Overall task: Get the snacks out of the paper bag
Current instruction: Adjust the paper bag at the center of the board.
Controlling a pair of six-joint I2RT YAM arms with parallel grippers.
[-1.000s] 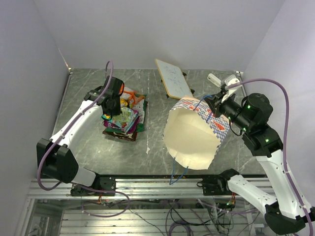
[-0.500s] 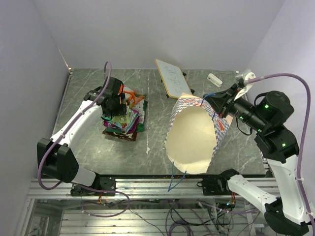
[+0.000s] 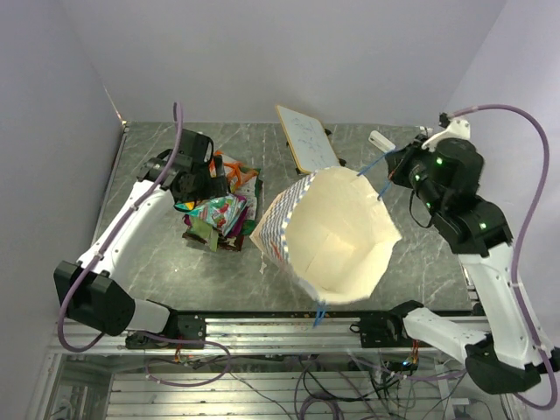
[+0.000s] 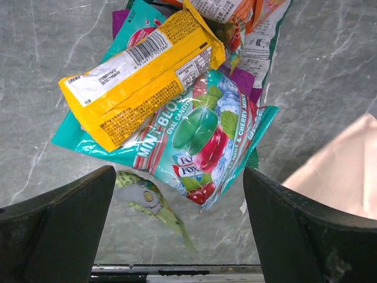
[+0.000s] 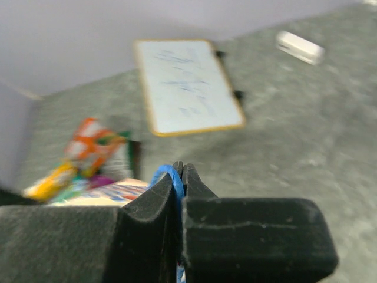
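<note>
While we are pinching one thin blue cord handle of the paper bag between the closed fingers of our right end effector, the bag is hanging tilted in front of the right arm. Of all the things on the table, it is sitting closest to our bases. Its wide mouth is facing up toward the overhead camera and showing the plain cream inside. The blue-and-white checkered outside is showing along its left wall. A second blue cord is dangling from the near rim. We cannot tell whether the bag's bottom is touching the grey marbled table.

Just to the left of the bag, and outside it, the snacks are lying in a loose heap on the table. Our left end effector is hovering over this heap with its two fingers spread wide and gripping nothing. In the left wrist view, a yellow packet is lying across a teal mint candy packet. A yellow-green packet, just let go, is falling at the heap's near side. A magenta packet and an orange packet are showing at the heap's far side.

Farther back, a flat white board is lying on the table, apart from the snacks. A small white object is lying near the far right corner.
</note>
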